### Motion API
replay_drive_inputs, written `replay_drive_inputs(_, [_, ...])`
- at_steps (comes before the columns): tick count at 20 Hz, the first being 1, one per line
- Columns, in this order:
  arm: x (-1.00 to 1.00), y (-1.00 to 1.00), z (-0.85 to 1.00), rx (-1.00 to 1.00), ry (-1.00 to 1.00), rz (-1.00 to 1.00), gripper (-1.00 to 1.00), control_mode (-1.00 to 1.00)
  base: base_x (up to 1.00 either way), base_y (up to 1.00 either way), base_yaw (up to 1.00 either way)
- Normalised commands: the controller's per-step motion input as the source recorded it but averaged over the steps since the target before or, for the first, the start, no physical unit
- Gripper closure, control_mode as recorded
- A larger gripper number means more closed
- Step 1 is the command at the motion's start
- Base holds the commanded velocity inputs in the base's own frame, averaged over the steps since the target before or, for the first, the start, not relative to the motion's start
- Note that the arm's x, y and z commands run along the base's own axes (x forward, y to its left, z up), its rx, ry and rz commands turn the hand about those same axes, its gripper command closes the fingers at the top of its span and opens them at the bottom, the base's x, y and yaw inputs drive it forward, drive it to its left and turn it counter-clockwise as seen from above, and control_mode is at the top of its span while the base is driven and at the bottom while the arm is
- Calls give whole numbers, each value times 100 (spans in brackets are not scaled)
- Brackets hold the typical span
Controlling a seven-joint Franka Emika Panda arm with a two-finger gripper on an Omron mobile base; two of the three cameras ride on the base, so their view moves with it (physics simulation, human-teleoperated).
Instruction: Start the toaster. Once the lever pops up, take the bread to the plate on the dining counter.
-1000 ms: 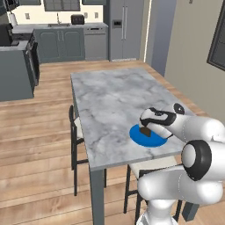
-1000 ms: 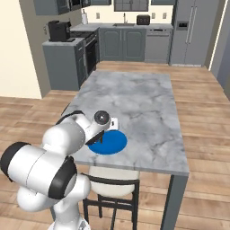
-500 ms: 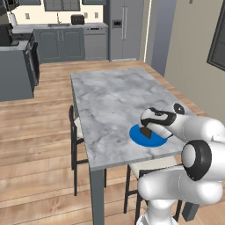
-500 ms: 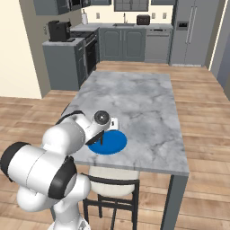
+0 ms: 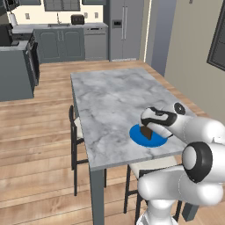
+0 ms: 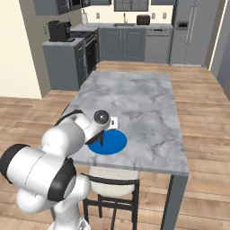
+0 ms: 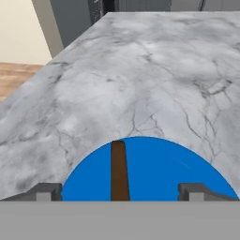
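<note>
My gripper (image 7: pixel 120 190) hangs low over the plate (image 7: pixel 159 164), and my jaws stand wide apart, one dark fingertip (image 7: pixel 44 191) at each side with clear blue showing between them and the bread (image 7: pixel 119 171). I hold nothing. The bread stands on edge on the plate, midway between my fingertips and touching neither; in the hand view I see it as a thin brown strip.

In the left base view the gripper (image 5: pixel 151 127) sits right above the bread (image 5: pixel 147 132), which rests on the plate (image 5: pixel 137 136) as a dark brown slice. The plate (image 6: pixel 112 143) lies on the counter (image 5: pixel 110 96) near its near edge, on the side closest to me; the rest of the marble top is bare.

The toaster (image 5: pixel 77 19) is well away, on the far kitchen worktop against the back wall; its lever is too small to make out.

I can read no brand, label or writing on the plate, the bread, the toaster or the counter.
</note>
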Motion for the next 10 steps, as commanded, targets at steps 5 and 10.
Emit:
replay_drive_inputs(5, [-1,0,22,0,-1,0,-100,-100,0,0,0])
replay_drive_inputs(10, [-8,0,27,0,-1,0,-100,-100,0,0,0])
